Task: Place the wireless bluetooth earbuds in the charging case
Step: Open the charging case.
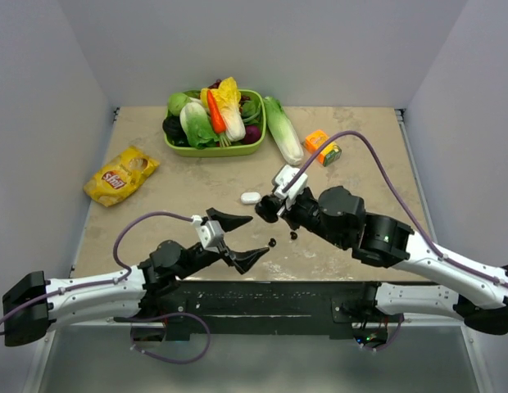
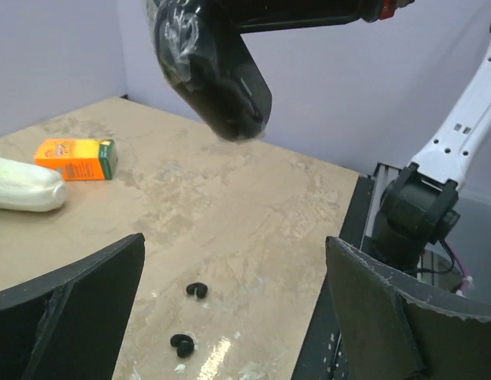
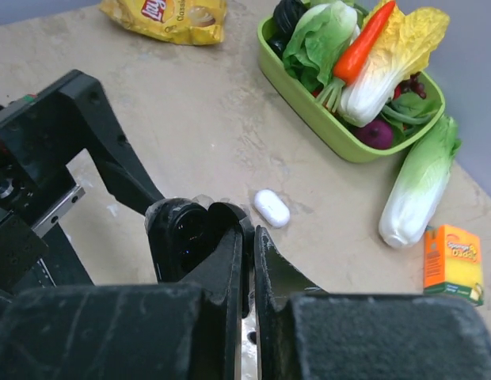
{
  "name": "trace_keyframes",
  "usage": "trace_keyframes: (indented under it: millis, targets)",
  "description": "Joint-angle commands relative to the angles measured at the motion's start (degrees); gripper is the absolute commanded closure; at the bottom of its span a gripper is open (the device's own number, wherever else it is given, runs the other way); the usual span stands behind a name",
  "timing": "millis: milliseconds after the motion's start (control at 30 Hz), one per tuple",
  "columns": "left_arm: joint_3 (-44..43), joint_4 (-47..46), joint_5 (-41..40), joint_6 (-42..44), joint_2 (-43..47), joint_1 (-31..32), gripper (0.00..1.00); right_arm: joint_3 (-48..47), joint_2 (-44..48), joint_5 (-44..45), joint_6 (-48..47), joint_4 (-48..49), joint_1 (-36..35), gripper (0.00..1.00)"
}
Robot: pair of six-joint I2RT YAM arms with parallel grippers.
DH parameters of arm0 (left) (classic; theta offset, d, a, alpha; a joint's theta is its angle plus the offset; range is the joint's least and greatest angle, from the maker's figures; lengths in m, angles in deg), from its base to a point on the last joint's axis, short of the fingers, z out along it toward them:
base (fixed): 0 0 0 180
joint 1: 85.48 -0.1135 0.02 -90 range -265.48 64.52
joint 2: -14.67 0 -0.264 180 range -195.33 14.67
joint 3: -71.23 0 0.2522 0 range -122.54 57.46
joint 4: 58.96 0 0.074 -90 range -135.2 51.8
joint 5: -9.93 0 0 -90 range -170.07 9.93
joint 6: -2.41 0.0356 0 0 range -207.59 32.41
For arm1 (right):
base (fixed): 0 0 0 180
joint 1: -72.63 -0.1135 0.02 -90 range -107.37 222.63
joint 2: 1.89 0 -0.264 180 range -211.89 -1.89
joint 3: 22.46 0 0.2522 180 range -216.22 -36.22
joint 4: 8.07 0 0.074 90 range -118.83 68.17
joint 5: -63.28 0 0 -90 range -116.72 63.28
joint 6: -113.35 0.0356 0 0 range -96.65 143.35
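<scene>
Right gripper (image 3: 247, 226) pinched on a glossy black rounded charging case (image 2: 222, 79), held above the beige stone-look table (image 2: 253, 198) at upper centre of the left wrist view. Left gripper (image 1: 260, 236) spread wide, empty. Two tiny glossy black earbuds (image 2: 198, 290) lie loose at lower centre (white ones not made out), so I judge no bud seated and all insertion left.
</scene>
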State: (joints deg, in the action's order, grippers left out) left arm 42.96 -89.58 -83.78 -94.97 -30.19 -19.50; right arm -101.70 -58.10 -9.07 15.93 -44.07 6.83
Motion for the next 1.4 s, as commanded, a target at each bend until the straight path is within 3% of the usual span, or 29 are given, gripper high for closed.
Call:
trace_keyframes:
  millis: [0, 133, 300, 500, 733, 1200, 1300, 1367]
  targets:
    - [-4.9, 4.9, 6.9, -3.4, -1.8, -0.8, 0.0, -2.6, -1.3, 9.1, -7.9, -4.4, -4.9, 1.0]
    - [-6.5, 4.6, 12.4, -2.6, -2.2, -3.6, 0.04, -2.1, -3.3, 15.0, -9.3, -6.1, -9.7, 1.0]
    - [-9.0, 5.9, 20.8, -4.2, -3.9, -9.6, 0.18, -0.4, -5.6, 21.8, -9.5, -6.5, -14.0, 1.0]
    - [-10.2, 6.6, 22.5, -4.1, -6.6, -10.1, 0.22, 0.9, -6.6, 24.3, -8.7, -5.6, -15.6, 1.0]
    - [-10.4, 5.6, 24.1, -3.8, -8.7, -10.1, 0.4, 1.2, -6.9, 24.1, -8.1, -5.3, -16.4, 1.0]
    - [-9.8, 2.5, 23.7, -4.2, -9.3, -10.1, 0.32, 2.1, -7.3, 22.9, -7.2, -4.5, -16.8, 1.0]
    - [-9.6, 2.0, 23.8, -4.1, -9.5, -10.1, 0.33, 2.3, -7.7, 22.9, -7.2, -4.2, -16.8, 1.0]
    - [-9.3, 1.9, 24.3, -4.1, -9.8, -10.1, 0.38, 2.3, -7.7, 22.7, -7.1, -4.1, -16.7, 1.0]
